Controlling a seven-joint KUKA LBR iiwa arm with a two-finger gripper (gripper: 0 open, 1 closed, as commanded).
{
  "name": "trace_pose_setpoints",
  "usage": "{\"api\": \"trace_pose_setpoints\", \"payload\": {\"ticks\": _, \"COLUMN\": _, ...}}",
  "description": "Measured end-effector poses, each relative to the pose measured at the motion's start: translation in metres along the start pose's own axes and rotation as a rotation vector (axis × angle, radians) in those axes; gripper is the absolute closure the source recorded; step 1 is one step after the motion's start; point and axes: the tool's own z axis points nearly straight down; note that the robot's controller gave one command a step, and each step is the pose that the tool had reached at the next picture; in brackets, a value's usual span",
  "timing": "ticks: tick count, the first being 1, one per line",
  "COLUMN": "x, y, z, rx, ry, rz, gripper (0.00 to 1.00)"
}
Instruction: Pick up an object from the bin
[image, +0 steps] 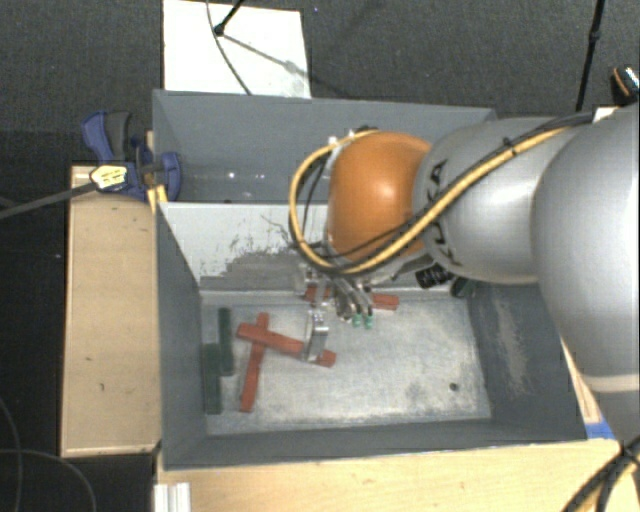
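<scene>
My gripper (319, 346) hangs low over the middle of the bin floor, below the orange wrist cover. Its tip is right at the right end of a long red stick (280, 343) that lies slanted across the floor. A second red stick (251, 378) crosses under or over that one near its left end and runs toward the front. A short red piece (386, 300) lies just behind the gripper near the back wall. I cannot see whether anything is gripped.
Two dark green sticks (213, 376) lie along the left wall, left of the red ones. The arm and its cables cover the right and back of the bin. Bare floor stretches to the front right.
</scene>
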Motion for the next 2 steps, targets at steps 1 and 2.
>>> {"api": "trace_pose_setpoints", "payload": {"ticks": 1, "x": 0.0089, "y": -0.0029, "z": 0.0729, "rx": 0.002, "ry": 0.007, "rz": 0.019, "gripper": 0.00}}
{"api": "trace_pose_setpoints", "payload": {"ticks": 2, "x": 0.0069, "y": -0.0024, "z": 0.0686, "rx": 0.000, "ry": 0.000, "rz": 0.023, "gripper": 1.00}}
